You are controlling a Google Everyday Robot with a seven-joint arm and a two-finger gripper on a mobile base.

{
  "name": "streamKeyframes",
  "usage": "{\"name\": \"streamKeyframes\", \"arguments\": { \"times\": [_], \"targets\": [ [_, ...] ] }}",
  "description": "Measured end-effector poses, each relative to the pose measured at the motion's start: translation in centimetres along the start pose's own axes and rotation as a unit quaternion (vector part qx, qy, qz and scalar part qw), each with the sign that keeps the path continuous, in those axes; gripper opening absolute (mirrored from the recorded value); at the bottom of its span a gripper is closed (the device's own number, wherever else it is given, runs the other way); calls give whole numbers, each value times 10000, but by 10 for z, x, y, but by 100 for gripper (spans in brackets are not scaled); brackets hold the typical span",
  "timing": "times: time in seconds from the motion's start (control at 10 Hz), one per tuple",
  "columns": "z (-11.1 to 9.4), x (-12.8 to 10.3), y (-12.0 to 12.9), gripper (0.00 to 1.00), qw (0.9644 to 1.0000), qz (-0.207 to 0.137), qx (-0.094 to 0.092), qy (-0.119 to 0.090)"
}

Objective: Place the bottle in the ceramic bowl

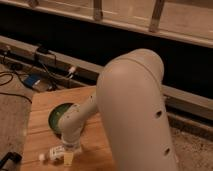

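Observation:
The small white bottle [51, 153] lies on its side on the wooden table [42, 107], near the front edge, its cap pointing left. The green ceramic bowl [59, 115] sits behind it on the table, partly hidden by my arm. My gripper [67, 156] hangs from the arm's wrist right over the bottle's right end, low to the table.
My large white arm [132, 110] fills the right half of the view and hides much of the table. Cables and a blue box [31, 81] lie on the floor at the back left. A dark wall and rail run behind the table.

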Motion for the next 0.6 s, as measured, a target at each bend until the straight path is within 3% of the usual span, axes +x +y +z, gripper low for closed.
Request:
{"name": "streamKeyframes", "arguments": {
  "times": [0.5, 0.6],
  "targets": [
    [-2, 6, 1, 11, 9997, 161, 148, -145],
    [-6, 8, 5, 7, 9994, 246, 219, -137]
  ]
}}
